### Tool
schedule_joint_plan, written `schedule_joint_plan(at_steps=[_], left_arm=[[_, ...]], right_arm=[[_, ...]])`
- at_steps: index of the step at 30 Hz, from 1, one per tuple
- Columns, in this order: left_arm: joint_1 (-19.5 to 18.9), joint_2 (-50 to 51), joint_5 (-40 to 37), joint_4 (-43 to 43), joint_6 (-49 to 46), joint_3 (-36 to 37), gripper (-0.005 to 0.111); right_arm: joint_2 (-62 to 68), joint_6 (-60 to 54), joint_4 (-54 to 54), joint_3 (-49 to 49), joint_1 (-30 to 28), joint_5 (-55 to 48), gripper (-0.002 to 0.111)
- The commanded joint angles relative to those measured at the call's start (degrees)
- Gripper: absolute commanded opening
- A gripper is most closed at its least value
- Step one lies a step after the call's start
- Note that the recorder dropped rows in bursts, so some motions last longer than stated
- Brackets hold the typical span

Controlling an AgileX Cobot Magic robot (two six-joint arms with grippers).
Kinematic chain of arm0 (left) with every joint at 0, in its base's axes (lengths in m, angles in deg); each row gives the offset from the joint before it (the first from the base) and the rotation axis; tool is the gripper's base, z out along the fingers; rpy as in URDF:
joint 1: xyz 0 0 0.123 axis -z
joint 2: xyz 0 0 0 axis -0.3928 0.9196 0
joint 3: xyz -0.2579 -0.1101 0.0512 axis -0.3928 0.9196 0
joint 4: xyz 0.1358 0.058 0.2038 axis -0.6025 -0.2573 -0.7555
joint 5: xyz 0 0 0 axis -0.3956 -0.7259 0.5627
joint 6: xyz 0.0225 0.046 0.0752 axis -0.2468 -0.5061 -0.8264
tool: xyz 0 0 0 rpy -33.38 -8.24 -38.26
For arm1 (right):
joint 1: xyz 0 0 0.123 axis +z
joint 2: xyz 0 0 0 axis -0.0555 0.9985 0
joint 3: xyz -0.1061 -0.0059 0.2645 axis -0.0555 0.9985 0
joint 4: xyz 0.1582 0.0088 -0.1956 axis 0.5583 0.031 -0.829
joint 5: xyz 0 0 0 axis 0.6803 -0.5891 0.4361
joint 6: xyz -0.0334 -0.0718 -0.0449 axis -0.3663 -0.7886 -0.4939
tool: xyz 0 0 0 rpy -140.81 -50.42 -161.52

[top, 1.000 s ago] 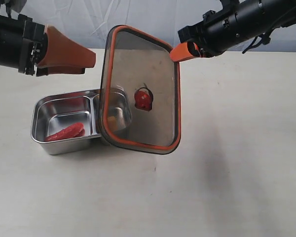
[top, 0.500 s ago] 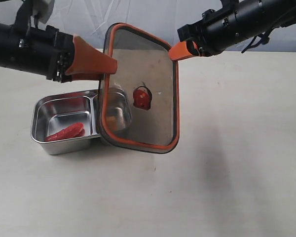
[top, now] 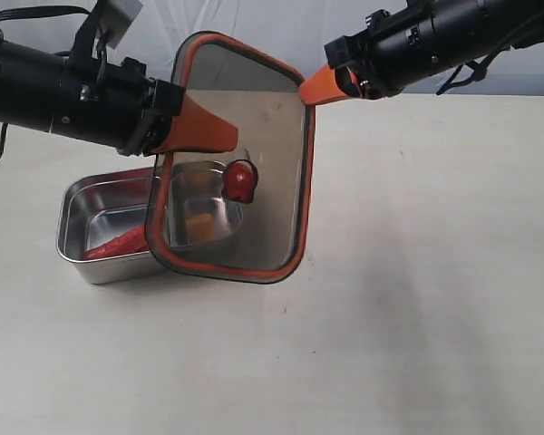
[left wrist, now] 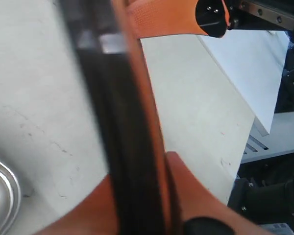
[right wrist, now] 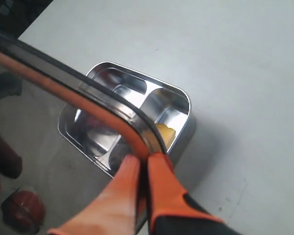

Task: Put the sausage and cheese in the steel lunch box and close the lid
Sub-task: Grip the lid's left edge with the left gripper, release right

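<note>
The lid (top: 254, 172) was held steeply tilted over the steel lunch box (top: 77, 204). Its long axis ran from high at the far end to low at the near end, with the orange seal rim facing the exterior camera. The right gripper (top: 306, 93) was clamped on the upper far corner. The left gripper (top: 228, 143) was closed on the left long edge, with a finger against each face. One second earlier, the left gripper stood clear and the lid sat further right. The sausage (top: 118, 243) lay in the left compartment and the cheese (right wrist: 164, 132) in the other.
</note>
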Motion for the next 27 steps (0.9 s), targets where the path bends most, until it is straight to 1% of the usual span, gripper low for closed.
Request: schedule_joint_plan(at_steps=[1,10,11,12,13,15,17,18,27], left_arm=[[0.2,0.0,0.3,0.0,-0.7,-0.3,0.0],[0.2,0.0,2.2,-1.6,-0.7,-0.4,0.0],[0.2,0.0,2.3,-1.7,-0.7,-0.5,0.0],[0.2,0.0,2.4,-1.9,-0.7,-1.0,0.0],[0.2,0.0,2.4,-2.1,-0.7,-1.3,0.0],[0.2,0.0,2.5,-2.3,-0.7,-2.1,0.0],[0.1,0.0,2.5,-2.7,-0.6,-2.8,0.0],[0.1,0.0,2.6,-3.0,-0.6,-3.2,0.0],[0.1,0.0,4.2,-8.6,0.2,-6.3,0.0]], right_arm=[[-0.7,-0.4,1.3,-0.1,-0.2,-1.0,-0.001],[-0.7,-0.4,0.9,-0.1,-0.2,-1.0,0.0],[-0.7,-0.4,0.4,-0.1,-0.2,-1.0,0.003],[-0.7,-0.4,-0.2,-0.1,-0.2,-1.0,0.009],[-0.7,-0.4,-0.9,-0.1,-0.2,-1.0,0.017],[-0.7,-0.1,-1.7,-0.1,-0.2,-1.0,0.036],[-0.7,-0.1,-1.8,-0.1,-0.2,-0.8,0.049],[-0.7,-0.1,-1.8,-0.1,-0.2,-0.5,0.052],[-1.2,0.1,-3.7,-0.1,-0.3,3.4,0.053]])
